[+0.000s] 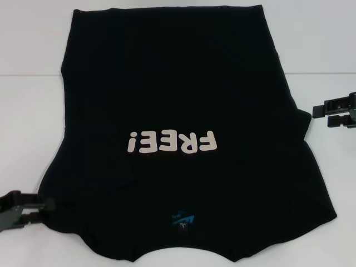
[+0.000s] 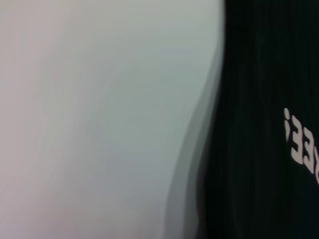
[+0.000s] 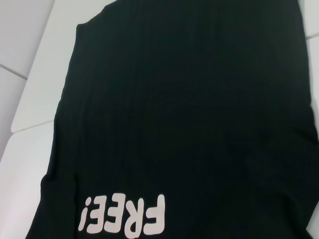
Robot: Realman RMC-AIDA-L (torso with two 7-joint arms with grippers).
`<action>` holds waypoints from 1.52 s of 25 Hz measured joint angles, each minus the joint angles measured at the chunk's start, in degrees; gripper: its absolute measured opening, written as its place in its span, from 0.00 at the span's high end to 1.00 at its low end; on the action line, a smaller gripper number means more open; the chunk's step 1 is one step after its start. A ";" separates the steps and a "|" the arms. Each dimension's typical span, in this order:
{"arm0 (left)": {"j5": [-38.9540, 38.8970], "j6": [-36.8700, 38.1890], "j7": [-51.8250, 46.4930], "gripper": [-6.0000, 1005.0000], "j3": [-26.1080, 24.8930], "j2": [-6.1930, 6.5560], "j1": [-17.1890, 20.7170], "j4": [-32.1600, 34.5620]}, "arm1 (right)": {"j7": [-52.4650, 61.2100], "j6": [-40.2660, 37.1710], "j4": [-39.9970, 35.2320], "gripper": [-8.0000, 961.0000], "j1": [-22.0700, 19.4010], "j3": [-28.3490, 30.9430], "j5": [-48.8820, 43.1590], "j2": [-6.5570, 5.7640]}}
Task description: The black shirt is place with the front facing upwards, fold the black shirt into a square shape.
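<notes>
The white tabletop (image 1: 33, 44) carries everything and fills the frame edges of the head view; a seam line crosses it in the upper left.

The black shirt (image 1: 183, 100) lies flat on it, front up, covering most of the frame centre. Its hem sits at the top of the frame and its collar at the bottom edge, so the white lettering (image 1: 170, 143) reads upside down in the head view, just below centre. The sleeves are spread out to the sides; the outline narrows to a rough trapezoid, and the side portions are not turned in yet. No lengthwise fold toward a square is made yet.

The left gripper (image 1: 40, 207) sits at the lower left of the frame, at the shirt's lower left corner near the shoulder. Its fingers touch or overlap the cloth edge; whether they are clamped on it cannot be told. This position suits lifting the collar end toward the hem.

The right gripper (image 1: 329, 114) sits at the right edge, mid-height, just beside the shirt's right margin but apart from it. Its fingers stand parted with a visible gap and nothing between them.

The small blue neck label (image 1: 181, 220) lies inside the collar, lower centre of the frame.
</notes>
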 joint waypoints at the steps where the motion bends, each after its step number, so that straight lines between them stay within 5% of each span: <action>1: -0.10 -0.07 0.04 0.57 0.00 0.00 -0.25 -0.10 | 0.00 -0.01 -0.02 0.35 0.00 -0.06 0.00 0.00; 36: 0.04 -3.38 -1.53 0.61 3.55 0.49 -4.45 -1.32 | -0.17 0.52 -0.09 0.35 -0.64 0.18 0.07 -0.54; 38: 0.05 -3.40 -1.26 0.69 3.64 0.49 -4.47 -1.23 | -0.18 0.76 -0.01 0.35 -0.67 0.21 0.05 -0.54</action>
